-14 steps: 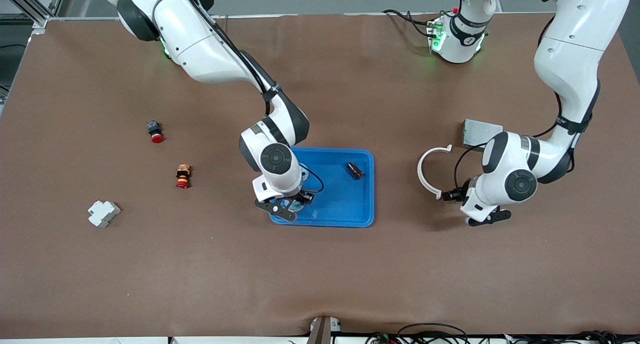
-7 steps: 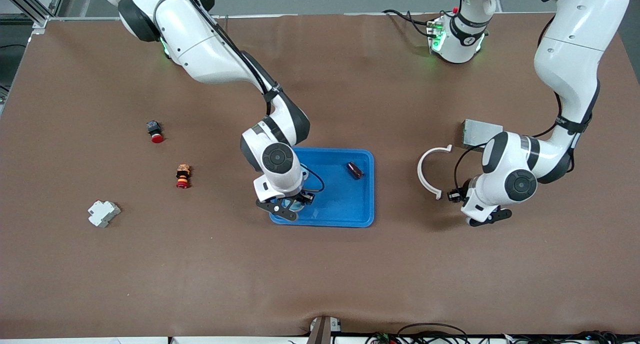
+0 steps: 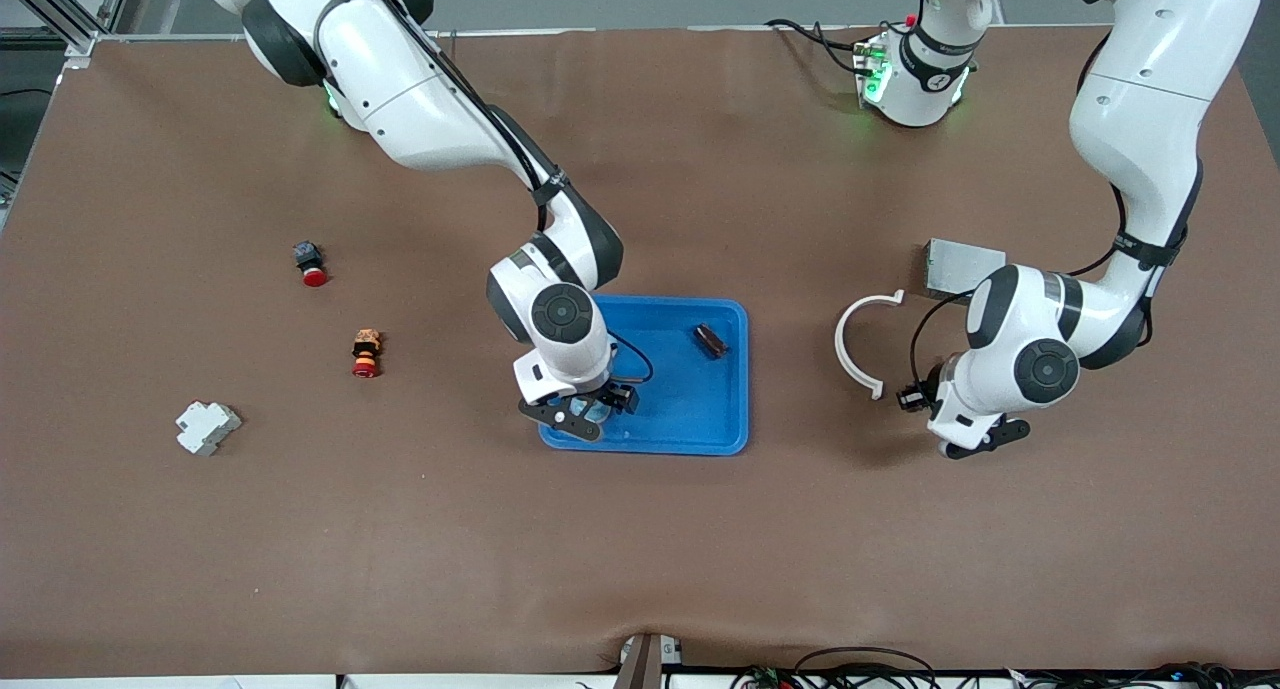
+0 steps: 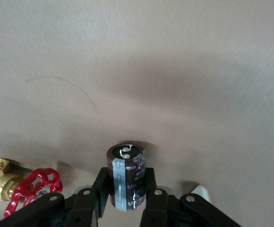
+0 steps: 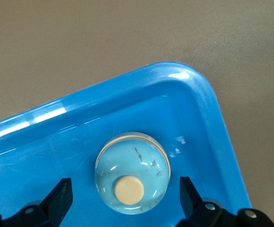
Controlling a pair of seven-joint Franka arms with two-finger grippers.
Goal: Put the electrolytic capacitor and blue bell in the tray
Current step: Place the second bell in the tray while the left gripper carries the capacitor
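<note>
Left tool (image 4: 127, 208): pinches the capacitor (image 4: 126, 177) lying on its side, by its sleeve, over the table (image 3: 700, 569) near the white ring (image 3: 858, 344).
Capacitor: looks stiff, light and smooth-sided; a grip across its middle suits it.
Right tool (image 5: 125, 198): spread wide, low over the tray (image 3: 700, 409), straddling the blue bell (image 5: 132, 172).
Blue bell: rests in the tray's corner; domed, glossy, probably slippery.
Tray: also holds a small dark part (image 3: 711, 341).

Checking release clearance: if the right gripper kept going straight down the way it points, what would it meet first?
Most likely the blue bell, lying in the tray directly between the right gripper's open fingers; how high the gripper hangs above it is unclear.
</note>
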